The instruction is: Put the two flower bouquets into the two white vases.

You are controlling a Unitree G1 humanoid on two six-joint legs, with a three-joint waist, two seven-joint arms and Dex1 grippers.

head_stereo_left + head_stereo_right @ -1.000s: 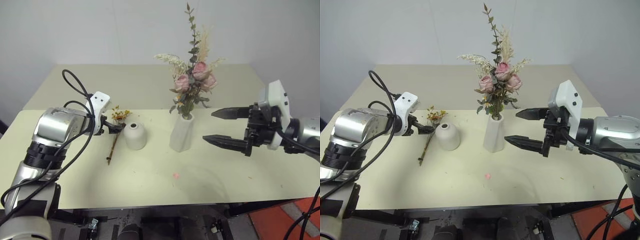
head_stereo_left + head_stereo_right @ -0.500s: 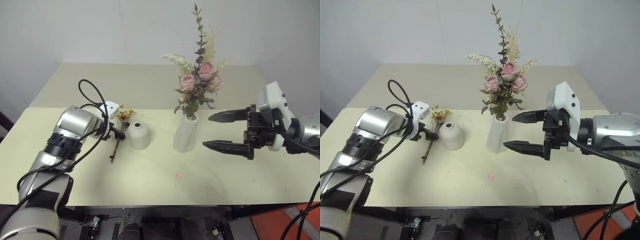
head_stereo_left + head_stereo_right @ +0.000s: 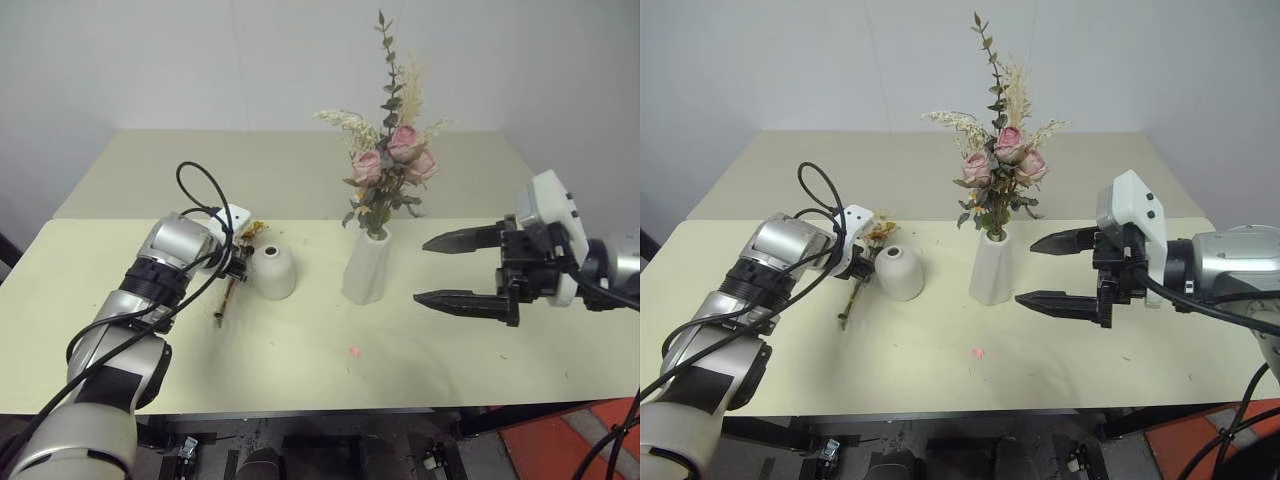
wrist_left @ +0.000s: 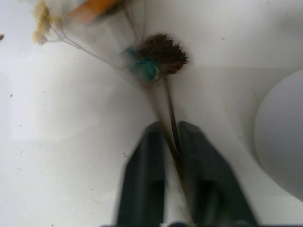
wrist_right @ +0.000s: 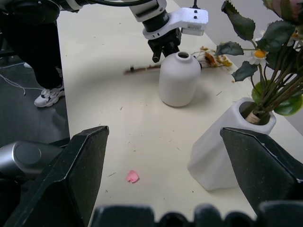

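Large bouquet point(image 3: 388, 165): 3 pink roses, green sprigs, pale grasses; stands upright in tall tapered white vase point(image 3: 366, 266), mid-table. Short dome-shaped white vase point(image 3: 272, 271) stands to its left, well apart, top hole empty. Small bunch of yellow-orange flowers point(image 3: 235, 268) on brown stems lies flat on the table just beside the dome vase's left side, flower heads pointing away from the robot.

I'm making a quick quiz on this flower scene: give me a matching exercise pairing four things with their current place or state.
Things:
1. large bouquet
2. small bouquet
3. squat vase
4. right gripper

States:
A. empty, standing on the table
B. open, holding nothing
C. standing in the tall vase
D. lying on the table, stems pinched by the left gripper

Pairs: 1-C, 2-D, 3-A, 4-B
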